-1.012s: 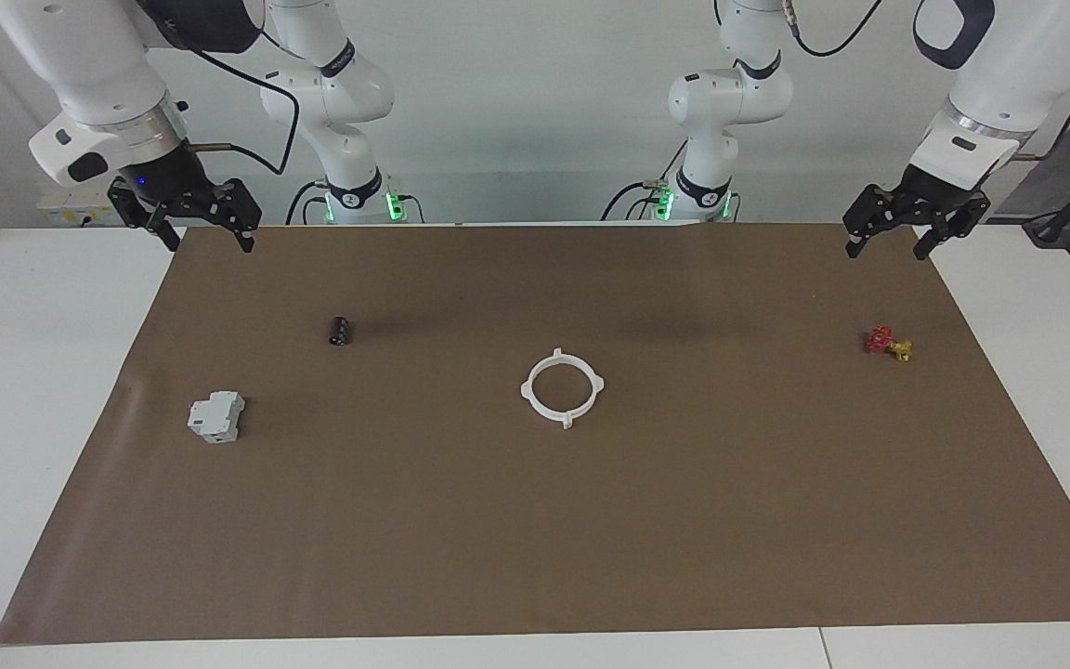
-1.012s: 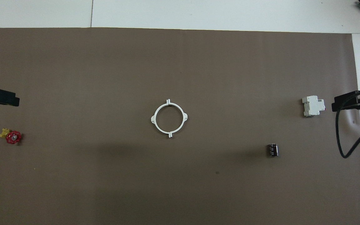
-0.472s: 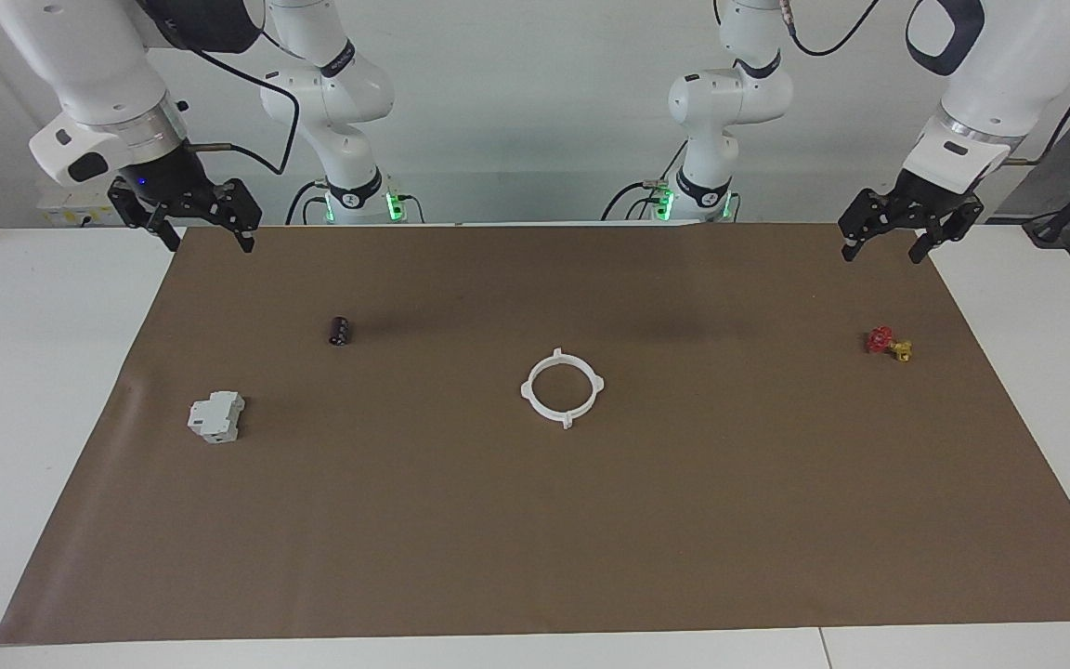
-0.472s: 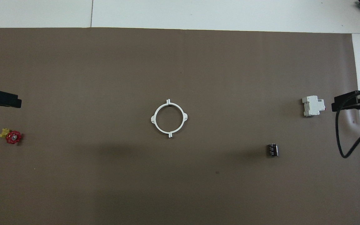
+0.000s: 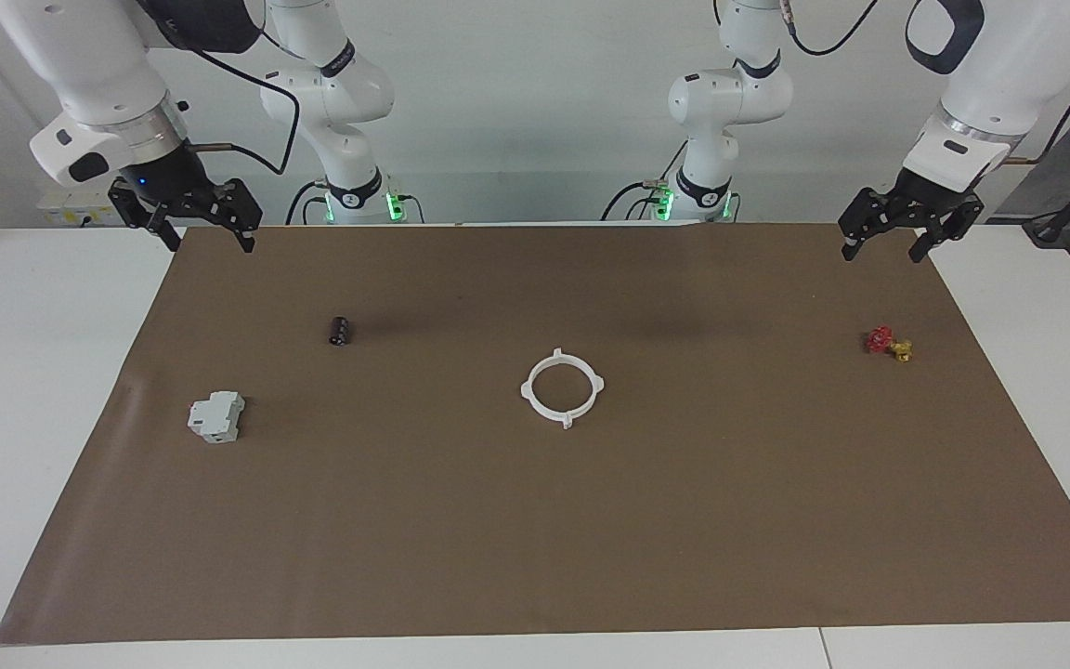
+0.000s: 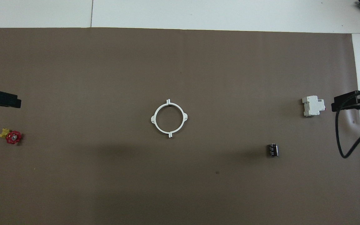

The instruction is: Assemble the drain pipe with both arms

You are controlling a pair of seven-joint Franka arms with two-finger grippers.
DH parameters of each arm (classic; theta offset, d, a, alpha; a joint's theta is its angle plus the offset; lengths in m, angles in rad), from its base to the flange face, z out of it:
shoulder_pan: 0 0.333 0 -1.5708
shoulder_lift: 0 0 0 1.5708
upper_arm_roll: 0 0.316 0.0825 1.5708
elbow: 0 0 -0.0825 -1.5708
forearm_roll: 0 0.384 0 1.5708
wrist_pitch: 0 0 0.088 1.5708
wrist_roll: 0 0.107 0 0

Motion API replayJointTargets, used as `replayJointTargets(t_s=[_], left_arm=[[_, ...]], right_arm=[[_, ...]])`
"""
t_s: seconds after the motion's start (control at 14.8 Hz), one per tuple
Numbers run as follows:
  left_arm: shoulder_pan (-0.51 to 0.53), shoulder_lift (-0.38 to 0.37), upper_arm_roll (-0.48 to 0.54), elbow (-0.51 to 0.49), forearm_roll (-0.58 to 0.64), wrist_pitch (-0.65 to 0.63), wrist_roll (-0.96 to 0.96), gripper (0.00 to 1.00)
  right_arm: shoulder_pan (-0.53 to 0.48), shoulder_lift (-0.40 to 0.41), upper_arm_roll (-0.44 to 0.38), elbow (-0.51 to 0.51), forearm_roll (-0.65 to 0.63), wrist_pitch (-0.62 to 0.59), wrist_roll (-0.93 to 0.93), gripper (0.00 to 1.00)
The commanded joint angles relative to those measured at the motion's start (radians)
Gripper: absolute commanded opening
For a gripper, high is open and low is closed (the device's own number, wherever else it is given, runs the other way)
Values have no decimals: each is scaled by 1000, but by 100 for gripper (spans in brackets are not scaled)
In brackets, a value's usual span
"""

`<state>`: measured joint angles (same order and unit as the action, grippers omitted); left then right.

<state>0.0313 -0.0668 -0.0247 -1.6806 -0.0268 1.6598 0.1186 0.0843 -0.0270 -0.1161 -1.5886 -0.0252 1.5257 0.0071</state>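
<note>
The drain pipe [image 5: 528, 390] lies as one flat white tabbed ring, both arcs joined, at the middle of the brown mat; it also shows in the overhead view [image 6: 153, 119]. My left gripper [image 5: 881, 253] hangs open and empty over the mat's corner nearest the robots at the left arm's end; its tip shows in the overhead view [image 6: 8, 100]. My right gripper [image 5: 208, 243] hangs open and empty over the matching corner at the right arm's end, and also shows in the overhead view [image 6: 345, 103]. Both are far from the ring.
A grey-white blocky box [image 5: 216, 416] and a small black cylinder [image 5: 340, 331] lie toward the right arm's end. A red and yellow valve [image 5: 888, 343] lies toward the left arm's end. A black cable [image 6: 339, 137] hangs by the right gripper.
My left gripper has barely moved, then held still. The right gripper and the ring have not moved.
</note>
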Motion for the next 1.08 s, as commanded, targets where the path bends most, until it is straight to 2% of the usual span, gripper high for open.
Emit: replayJointTargets(t_s=[0.0,0.61,1.01], left_arm=[[-4,-24,-3,-27,-8,23,9,100],[-8,-22,-9,-24,-8,18,-2,100],[-4,-16,-8,13,-11,-28,-2,100]], right_arm=[[-6,-10,0,-14,14,5,-13,100],[-6,-10,0,-14,14,5,-13,100],[-5,-10,0,-14,14,5,-13,100]])
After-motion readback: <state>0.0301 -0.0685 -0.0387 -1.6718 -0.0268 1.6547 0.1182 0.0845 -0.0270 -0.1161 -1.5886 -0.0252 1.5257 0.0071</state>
